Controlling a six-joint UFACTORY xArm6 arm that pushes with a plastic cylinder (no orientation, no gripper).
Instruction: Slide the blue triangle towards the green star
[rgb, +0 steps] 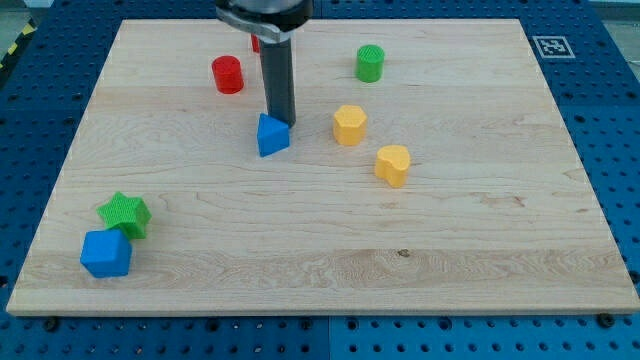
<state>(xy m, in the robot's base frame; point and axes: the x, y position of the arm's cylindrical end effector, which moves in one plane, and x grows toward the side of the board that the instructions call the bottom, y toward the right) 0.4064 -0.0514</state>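
The blue triangle (271, 136) lies on the wooden board, above the middle and a little left. My tip (283, 121) stands right at its upper right edge, touching or nearly touching it. The green star (125, 214) sits far off at the lower left, with a blue cube (106, 254) touching it just below and to the left.
A red cylinder (228, 75) stands left of the rod, and another red block (257, 43) shows partly behind it. A green cylinder (370, 63) is at the top right of centre. A yellow hexagon (349, 125) and a yellow heart (392, 165) lie right of the triangle.
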